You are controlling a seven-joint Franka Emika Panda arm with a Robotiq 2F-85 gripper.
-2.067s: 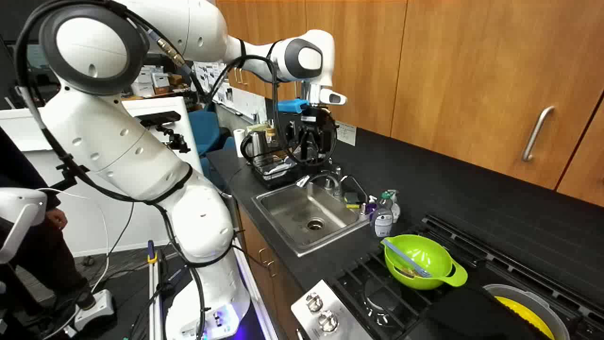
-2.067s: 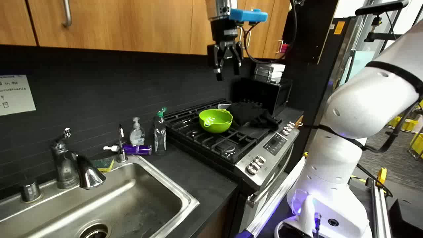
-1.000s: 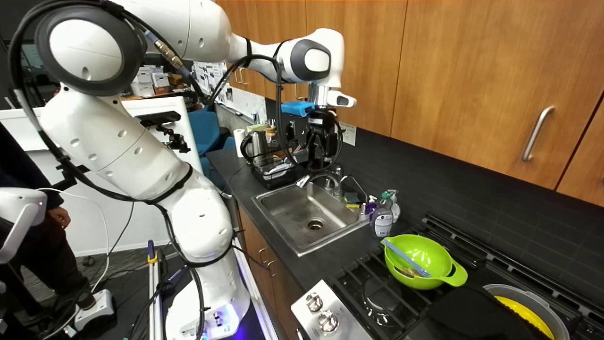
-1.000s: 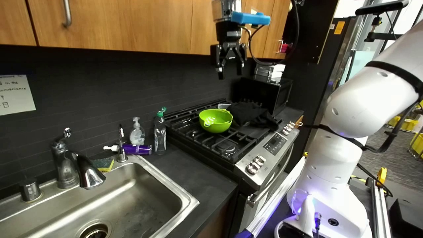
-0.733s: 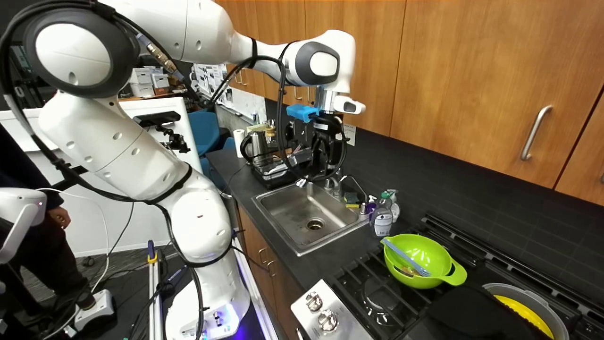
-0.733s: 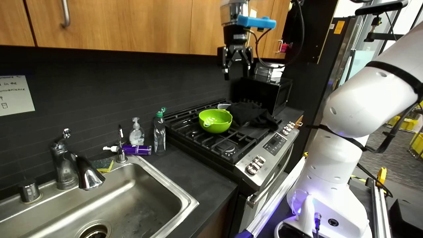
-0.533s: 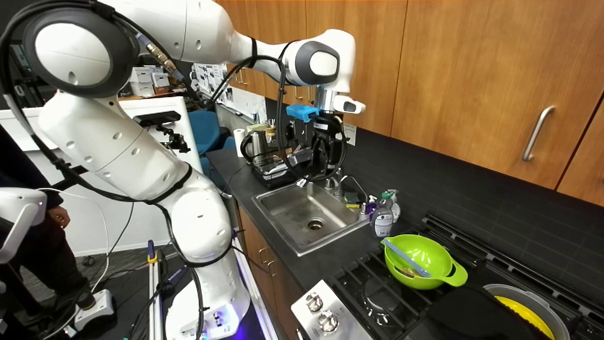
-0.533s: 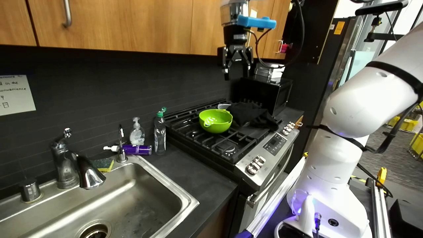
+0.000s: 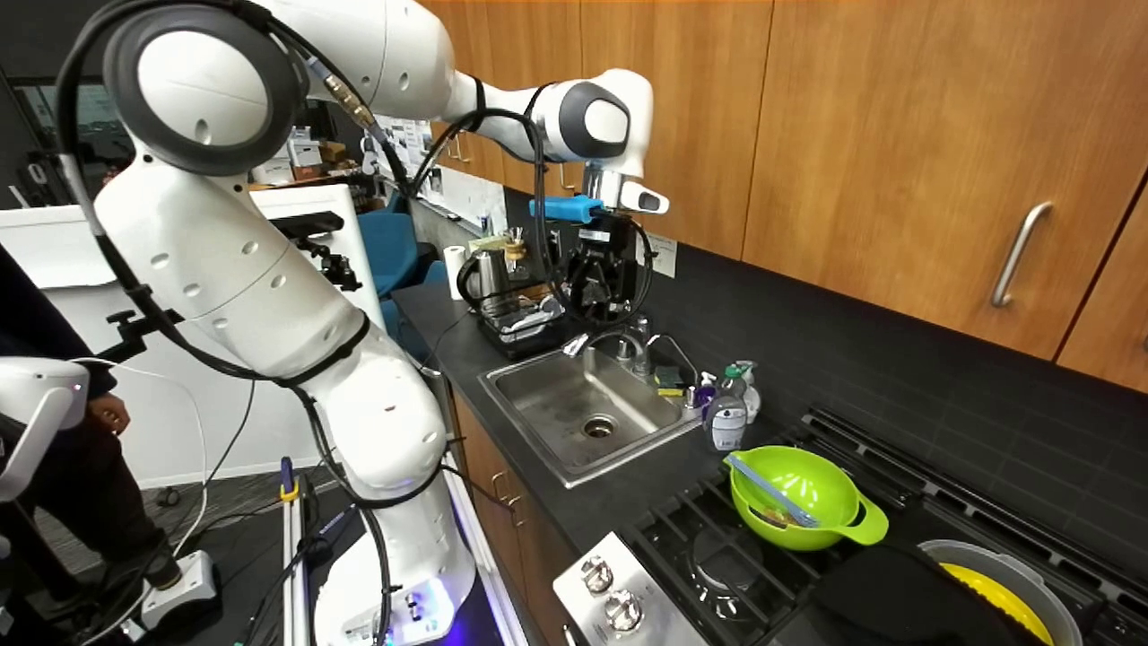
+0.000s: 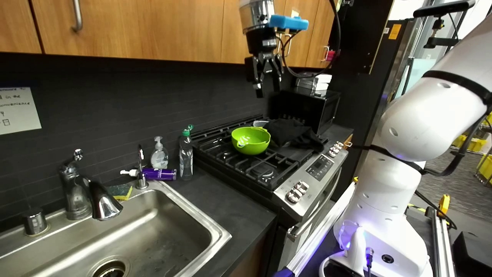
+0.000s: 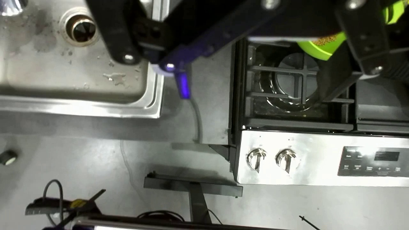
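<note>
My gripper [image 10: 268,88] is open and empty, fingers pointing down. It hangs in the air high above the counter and stove, in front of the dark backsplash. It also shows nearly side-on in an exterior view [image 9: 599,292]. In the wrist view its fingers [image 11: 183,84] are spread wide, over the counter and a burner. A lime-green bowl [image 10: 251,142] sits on the stove grate below the gripper, apart from it. The bowl [image 9: 812,493] holds a blue-grey utensil [image 9: 773,492]. In the wrist view the bowl [image 11: 321,51] is mostly hidden behind the gripper; brown-orange bits [image 11: 327,39] show inside.
A steel sink [image 10: 198,212] with a faucet [image 10: 103,202] is beside the stove [image 10: 319,167]. A clear bottle [image 10: 186,157], soap pump [image 10: 159,156] and purple bottle [image 10: 159,174] stand or lie behind it. A black cloth [image 10: 288,132] and a yellow bowl [image 9: 995,597] are on the stove. Cabinets [image 9: 897,135] hang above.
In both exterior views the gripper first moved right, then back left in the last half second, and turned and tilted slightly. It stayed open. The bowl and bottles have not moved.
</note>
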